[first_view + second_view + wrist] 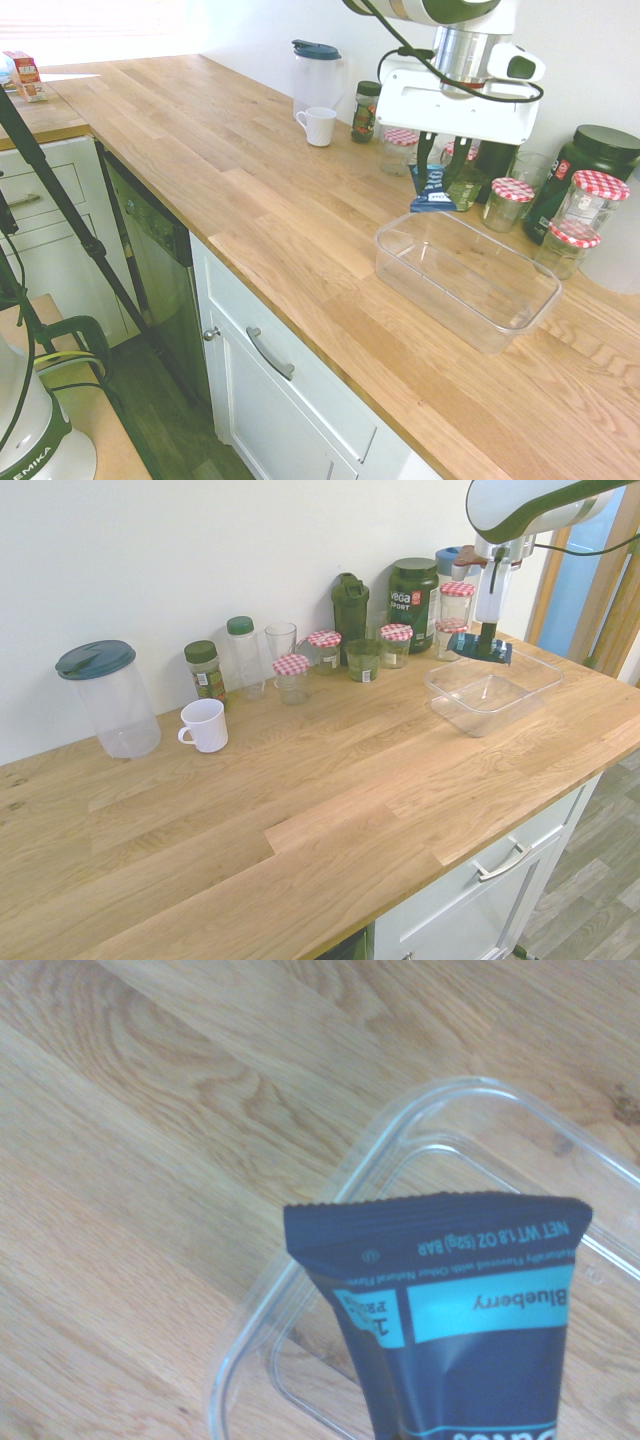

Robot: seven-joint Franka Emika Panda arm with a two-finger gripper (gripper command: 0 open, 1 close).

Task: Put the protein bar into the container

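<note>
Pinched by its top end in the gripper (436,172), hanging over the clear container's (520,305) rim near the counter's back edge: blueberry protein bar (434,192), likely light, slippery-wrapped, slightly bendy.

In the wrist view the protein bar (470,1330) runs off the frame at 6 o'clock, so its lower half is cut away, and it covers part of the container (330,1190), whose rim also leaves the picture at 3 o'clock. In the second exterior view the tool (489,638) is too small to make out its fingers.
</note>
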